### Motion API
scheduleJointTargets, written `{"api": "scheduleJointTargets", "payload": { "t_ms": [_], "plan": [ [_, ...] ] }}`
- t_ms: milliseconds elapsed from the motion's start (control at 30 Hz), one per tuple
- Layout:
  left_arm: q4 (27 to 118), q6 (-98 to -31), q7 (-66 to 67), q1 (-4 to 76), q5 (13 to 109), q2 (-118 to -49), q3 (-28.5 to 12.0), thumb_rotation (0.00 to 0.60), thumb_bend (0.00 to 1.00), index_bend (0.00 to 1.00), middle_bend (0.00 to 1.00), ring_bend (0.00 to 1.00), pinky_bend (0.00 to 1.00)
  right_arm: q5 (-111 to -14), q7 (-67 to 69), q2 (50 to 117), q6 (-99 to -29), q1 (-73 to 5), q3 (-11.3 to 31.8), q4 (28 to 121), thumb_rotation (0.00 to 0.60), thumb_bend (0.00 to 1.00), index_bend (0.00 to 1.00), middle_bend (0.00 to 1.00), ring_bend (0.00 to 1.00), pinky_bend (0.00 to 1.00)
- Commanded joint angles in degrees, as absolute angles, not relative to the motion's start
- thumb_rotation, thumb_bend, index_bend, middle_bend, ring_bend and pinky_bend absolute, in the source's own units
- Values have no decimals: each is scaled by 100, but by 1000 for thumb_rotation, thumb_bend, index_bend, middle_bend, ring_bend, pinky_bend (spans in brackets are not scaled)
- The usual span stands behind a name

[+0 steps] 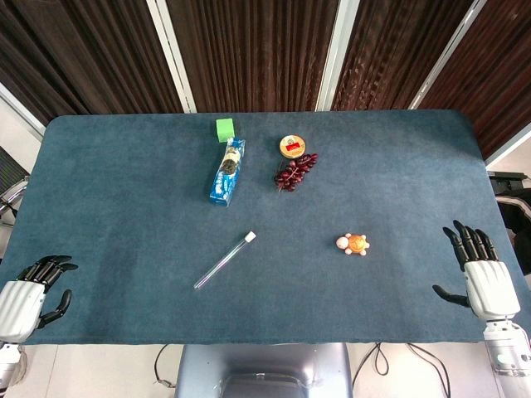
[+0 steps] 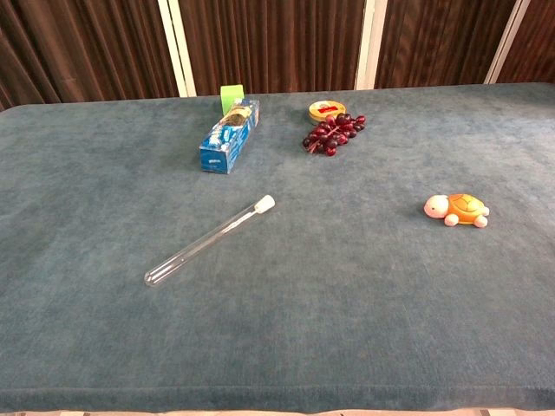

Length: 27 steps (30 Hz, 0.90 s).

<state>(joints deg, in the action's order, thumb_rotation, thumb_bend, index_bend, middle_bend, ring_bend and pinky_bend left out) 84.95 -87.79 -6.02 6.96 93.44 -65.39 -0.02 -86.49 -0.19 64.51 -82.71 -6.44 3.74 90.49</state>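
Note:
My left hand (image 1: 33, 292) rests at the near left corner of the blue table (image 1: 124, 191), fingers apart and holding nothing. At the near right edge my right hand (image 1: 479, 269) lies open, also holding nothing. Neither hand shows in the chest view. A clear test tube (image 1: 225, 260) (image 2: 208, 242) with a white cap lies diagonally near the middle. A small orange toy turtle (image 1: 353, 245) (image 2: 458, 210) sits right of centre, nearest my right hand but well apart from it.
At the far middle lie a blue snack box (image 1: 227, 172) (image 2: 230, 136), a green block (image 1: 225, 128) (image 2: 231, 96), a round yellow tin (image 1: 291, 146) (image 2: 326, 109) and a bunch of dark grapes (image 1: 295, 172) (image 2: 333, 132). Dark curtains hang behind the table.

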Motion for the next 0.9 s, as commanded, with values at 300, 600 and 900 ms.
{"api": "scheduleJointTargets", "payload": {
  "t_ms": [300,600,900],
  "plan": [
    [8557,-8783,-526,673,9249,-6542,-34,600,489,310,227,187,349,-8676,51,6483,-8245,-694,389,8982,600,206,29,34,89,203],
    [8569,-8736,-552,707,9307,-6527,-3,600,489,311,230,187,351,-8769,348,6787,-8020,-1102,619,8473,600,207,281,281,913,841],
    [8584,-8824,-616,686,9350,-6503,-3,600,489,311,230,188,353,-8527,151,7014,-6860,-1828,689,8414,600,209,450,386,1000,1000]
  ]
}}
